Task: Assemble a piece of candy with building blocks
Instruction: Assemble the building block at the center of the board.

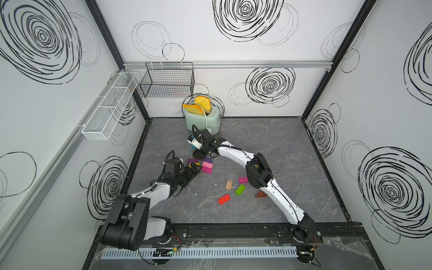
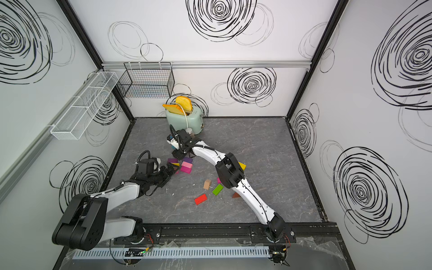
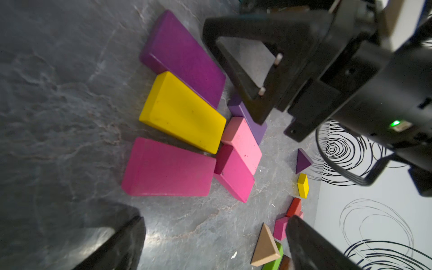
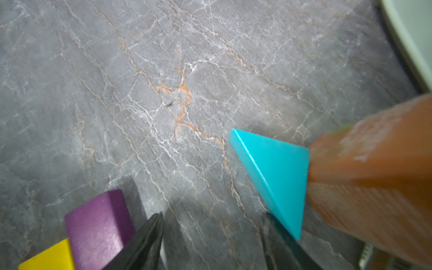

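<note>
Several building blocks lie together mid-table: a purple brick (image 3: pixel 184 60), a yellow brick (image 3: pixel 182 112) and a magenta brick (image 3: pixel 168 168) side by side, with pink (image 3: pixel 243 142) and magenta (image 3: pixel 233 173) bricks across their ends. My left gripper (image 3: pixel 216 219) (image 1: pixel 195 168) is open just short of this group, with only bare table between its fingers. My right gripper (image 4: pixel 214 215) (image 1: pixel 198 154) is open low over the table behind the group, holding nothing. A teal triangle (image 4: pixel 278 173) lies just outside one of its fingers, and a purple brick (image 4: pixel 98 224) outside the other.
Loose blocks lie nearer the front: tan (image 1: pixel 229 184), green (image 1: pixel 240 189), red (image 1: pixel 224 199), magenta (image 1: pixel 243 180), and a brown triangle (image 1: pixel 260 194). A brown spice jar (image 4: pixel 374 187) touches the teal triangle. A mint toaster (image 1: pixel 202 119) stands at the back, below wire baskets (image 1: pixel 168 80).
</note>
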Available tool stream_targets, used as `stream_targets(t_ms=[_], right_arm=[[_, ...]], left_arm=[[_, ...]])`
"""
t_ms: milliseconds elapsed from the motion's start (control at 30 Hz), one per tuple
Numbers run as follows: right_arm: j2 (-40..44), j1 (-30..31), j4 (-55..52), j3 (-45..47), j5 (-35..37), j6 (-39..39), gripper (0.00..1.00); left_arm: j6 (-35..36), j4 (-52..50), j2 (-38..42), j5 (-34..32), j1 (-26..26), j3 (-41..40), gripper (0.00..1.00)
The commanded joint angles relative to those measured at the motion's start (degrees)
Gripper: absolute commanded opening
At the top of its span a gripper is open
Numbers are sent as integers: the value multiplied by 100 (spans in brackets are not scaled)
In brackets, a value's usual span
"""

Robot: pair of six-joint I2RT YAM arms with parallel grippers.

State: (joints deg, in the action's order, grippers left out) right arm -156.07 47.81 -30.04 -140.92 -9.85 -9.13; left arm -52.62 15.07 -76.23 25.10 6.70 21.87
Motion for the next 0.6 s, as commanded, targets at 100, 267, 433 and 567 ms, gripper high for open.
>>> stream_targets(t_ms=[100, 267, 433, 567], right_arm=[[-140, 44, -158, -126, -60, -203, 69], [-138, 35, -169, -116, -91, -245, 69], [-101, 44, -241, -111, -148, -339, 68], [-33, 42, -232, -25, -175, -379, 67]], left_arm=[[-223, 488, -278, 30, 37, 130, 98], [-211, 541, -442, -84, 73, 221, 98], [-183, 662, -642, -128, 77, 287, 98], [-159, 664, -679, -181, 68, 327, 98]])
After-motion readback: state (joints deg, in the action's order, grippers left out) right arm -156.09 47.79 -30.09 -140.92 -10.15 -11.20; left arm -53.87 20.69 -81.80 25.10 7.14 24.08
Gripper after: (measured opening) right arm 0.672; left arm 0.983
